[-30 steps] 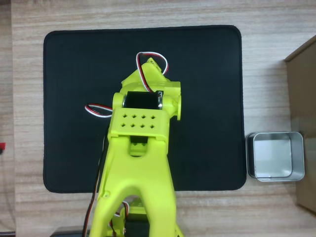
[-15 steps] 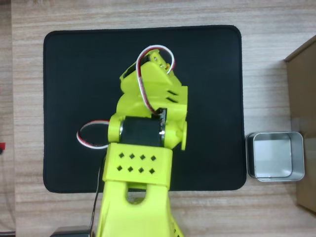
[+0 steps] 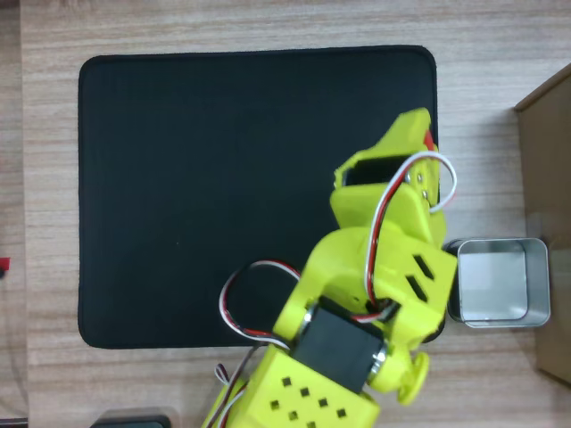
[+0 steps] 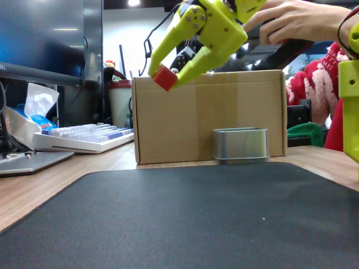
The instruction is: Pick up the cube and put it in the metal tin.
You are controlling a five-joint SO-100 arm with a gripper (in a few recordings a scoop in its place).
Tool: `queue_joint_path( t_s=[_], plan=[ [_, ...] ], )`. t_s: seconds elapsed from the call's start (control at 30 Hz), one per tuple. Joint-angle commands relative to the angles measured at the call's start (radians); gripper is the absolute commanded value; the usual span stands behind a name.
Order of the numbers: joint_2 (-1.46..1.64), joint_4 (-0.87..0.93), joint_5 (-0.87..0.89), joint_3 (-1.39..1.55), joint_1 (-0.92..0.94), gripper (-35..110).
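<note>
Cube, small, bright red and matte, peeks past the yellow two-finger gripper overhead, just off the black mat's right edge; the arm has swung right. Fixed view: fingers pinch it, high and left of the shiny rectangular metal tin. Best centre above the opening, then lower.

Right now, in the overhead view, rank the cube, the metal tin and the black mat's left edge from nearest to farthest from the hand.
1. The cube: red, held in the hand, near the mat's right edge.
2. The metal tin: lower right, off the mat.
3. The black mat's left edge: far left.
</note>
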Motion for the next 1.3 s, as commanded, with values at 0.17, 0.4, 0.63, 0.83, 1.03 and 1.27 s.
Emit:
queue_joint_path(
  t_s=[0.17, 0.4, 0.63, 0.83, 1.03, 1.27],
  plan=[
    [0.086, -0.006, 0.006, 0.012, 0.21, 0],
    [0.064, 0.0, 0.014, 0.018, 0.388, 0],
    [-0.017, 0.031, -0.098, 0.04, 0.443, 0],
    [-0.094, 0.058, -0.272, 0.104, 0.479, 0],
    [-0.149, 0.058, -0.331, 0.129, 0.492, 0],
    [-0.169, 0.044, -0.296, 0.106, 0.491, 14]
  ],
)
